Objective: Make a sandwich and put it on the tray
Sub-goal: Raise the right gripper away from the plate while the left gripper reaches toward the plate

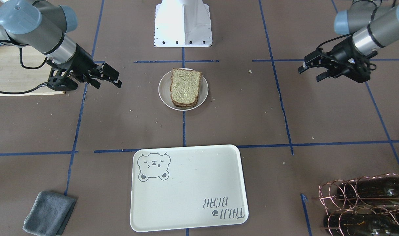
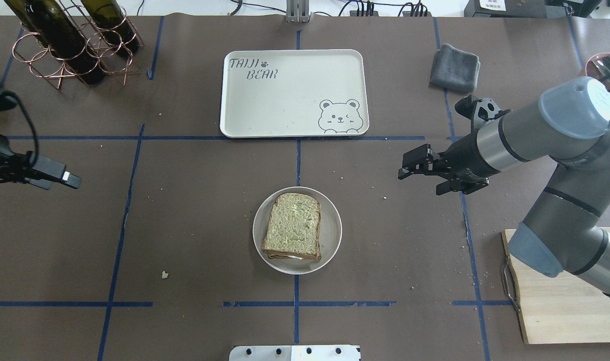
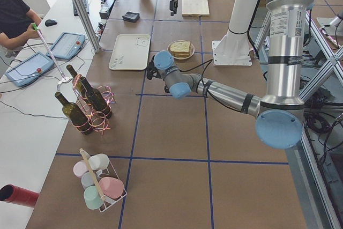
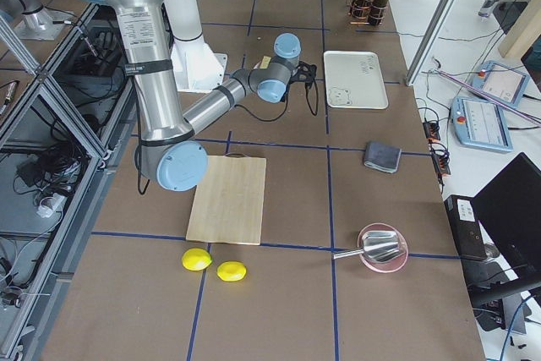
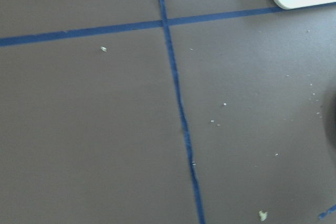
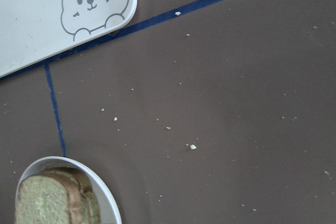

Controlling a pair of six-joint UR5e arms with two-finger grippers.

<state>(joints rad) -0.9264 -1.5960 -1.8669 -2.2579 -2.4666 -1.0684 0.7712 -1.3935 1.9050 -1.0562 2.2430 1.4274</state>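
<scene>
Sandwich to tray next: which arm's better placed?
Right, probably. The right gripper hovers nearer the sandwich than the left gripper, and its wrist view shows sandwich and tray; the left's shows only a tray corner.

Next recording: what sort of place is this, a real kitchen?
Most likely a robotics lab workcell, not a kitchen: a brown-covered table marked with a blue tape grid, grey robot arms reaching over it, and blue-grey teach pendants on the side bench.
</scene>
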